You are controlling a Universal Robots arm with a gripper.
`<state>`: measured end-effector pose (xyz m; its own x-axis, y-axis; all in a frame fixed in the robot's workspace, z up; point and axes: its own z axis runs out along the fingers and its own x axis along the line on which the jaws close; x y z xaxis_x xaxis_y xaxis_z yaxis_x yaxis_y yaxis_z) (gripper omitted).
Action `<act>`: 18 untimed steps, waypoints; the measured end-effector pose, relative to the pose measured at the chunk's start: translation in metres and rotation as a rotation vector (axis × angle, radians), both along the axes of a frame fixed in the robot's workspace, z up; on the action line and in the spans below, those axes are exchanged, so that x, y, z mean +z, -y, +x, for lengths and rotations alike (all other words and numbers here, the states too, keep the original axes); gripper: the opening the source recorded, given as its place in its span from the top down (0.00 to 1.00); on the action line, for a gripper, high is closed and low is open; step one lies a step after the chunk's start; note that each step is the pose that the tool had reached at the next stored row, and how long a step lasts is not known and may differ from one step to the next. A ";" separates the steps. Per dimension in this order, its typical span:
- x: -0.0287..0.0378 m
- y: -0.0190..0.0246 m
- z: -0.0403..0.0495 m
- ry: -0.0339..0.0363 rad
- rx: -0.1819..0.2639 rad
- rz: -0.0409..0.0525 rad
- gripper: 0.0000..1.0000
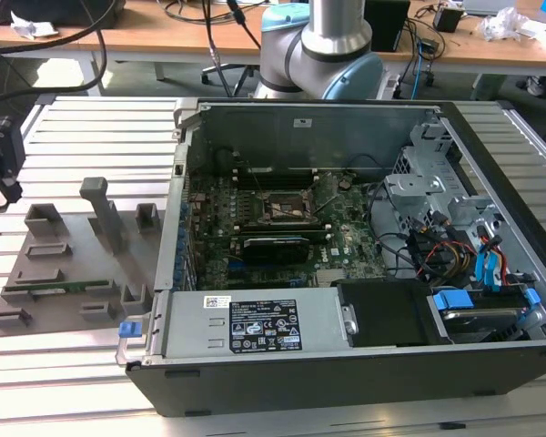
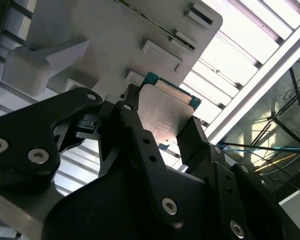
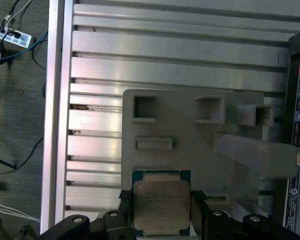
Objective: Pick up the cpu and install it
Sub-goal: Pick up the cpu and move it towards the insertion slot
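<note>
The cpu (image 3: pixel 161 202), a flat square chip with a silver-grey top plate and a green rim, is held between my gripper's (image 3: pixel 161 212) two black fingers (image 3: pixel 197 207), which press on its opposite edges. In the second wrist view the cpu (image 2: pixel 166 112) lies flat between the fingers (image 2: pixel 131 115), lifted off the grey holder plate (image 2: pixel 115 35) behind it. In the exterior view my gripper (image 1: pixel 2 177) hangs at the far left, above the slatted table and left of the holder plate (image 1: pixel 59 264). The dark socket (image 1: pixel 289 208) lies open on the motherboard, far from the gripper.
The open computer case (image 1: pixel 346 364) fills the middle and the exterior view's right, with a power supply (image 1: pixel 255 325) at its front wall and drive bays and cables (image 1: pixel 464 246). An upright post (image 1: pixel 100 214) rises from the holder plate. The robot's base (image 1: pixel 318 50) stands behind the case.
</note>
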<state>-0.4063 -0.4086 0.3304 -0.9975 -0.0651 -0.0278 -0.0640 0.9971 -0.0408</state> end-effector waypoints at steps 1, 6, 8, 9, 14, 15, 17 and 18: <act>0.0021 0.0000 0.0000 0.0000 0.000 0.0000 0.45; 0.0115 0.0000 0.0000 0.0000 0.000 0.0000 0.45; 0.0165 0.0000 0.0000 0.0000 0.000 0.0000 0.45; 0.0182 0.0000 0.0000 0.0000 0.000 0.0000 0.45; 0.0269 0.0000 0.0000 0.0000 0.000 0.0285 0.45; 0.0286 -0.0001 0.0000 -0.0001 0.000 0.0364 0.45; 0.0367 -0.0008 0.0000 0.0000 0.000 0.0535 0.45; 0.0459 -0.0011 0.0000 0.0000 0.000 0.0535 0.45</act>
